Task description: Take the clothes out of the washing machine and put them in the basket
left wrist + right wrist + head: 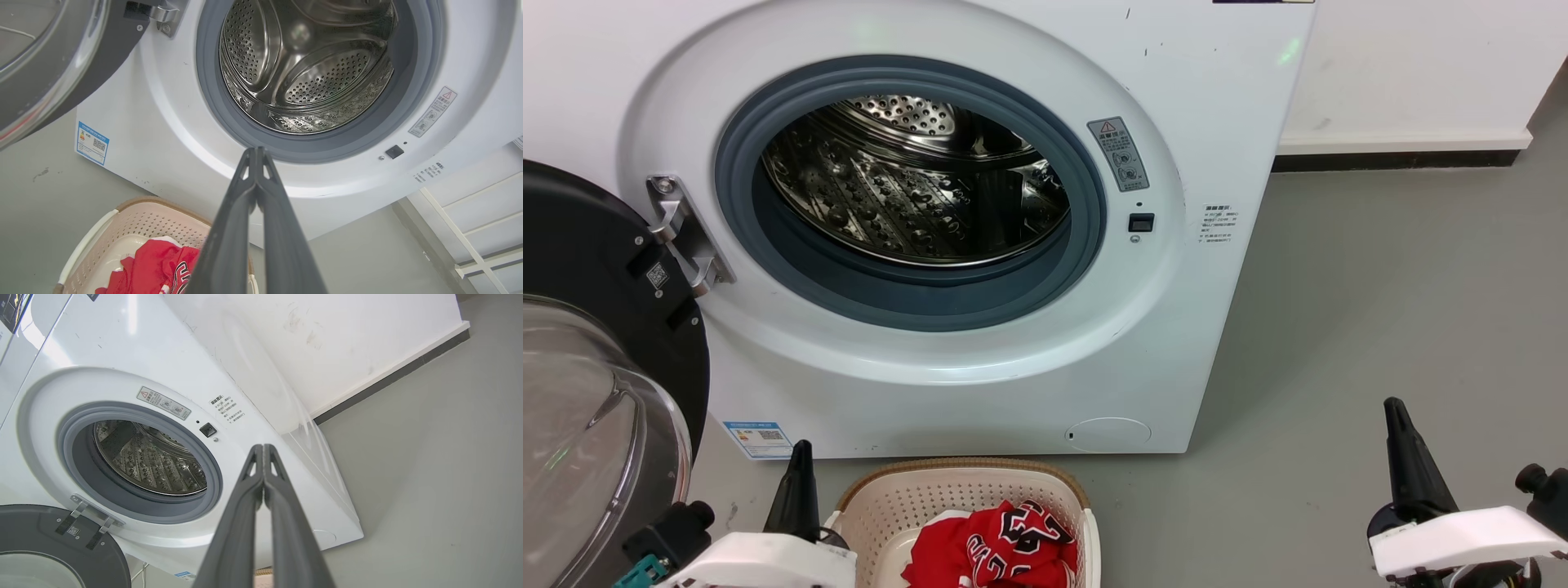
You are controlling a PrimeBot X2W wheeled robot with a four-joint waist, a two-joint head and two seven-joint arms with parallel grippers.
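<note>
Swinging wide at the far left: the door [592, 245] of the washing machine [1201, 98] stands fully open with its glass bowl facing the robot, so the mouth is unobstructed.
Left gripper [256, 152]: its fingers are pressed together from the tips down and hold nothing. It sits low, just left of the basket, pointing up at the machine's front.
Basket [882, 506]: on the floor directly in front of the machine, below the opening.
Clothes [1001, 543]: a red heap inside the basket. The jersey with black-and-white lettering lies on top, with a little white showing at its edge. Whether both garments are in the heap I cannot tell.
Drum [915, 204]: bare perforated steel in all three views, with no cloth on the paddles or on the grey gasket [931, 298].
Right gripper [263, 446]: its fingers are closed flat against each other and empty. It is held low at the right over open floor [1380, 286], well apart from the basket.
Done, by my reading: the unloading and the drop into the basket.
Left: probably nothing, beyond a check of the drum's near lip, which is hidden behind the gasket.
</note>
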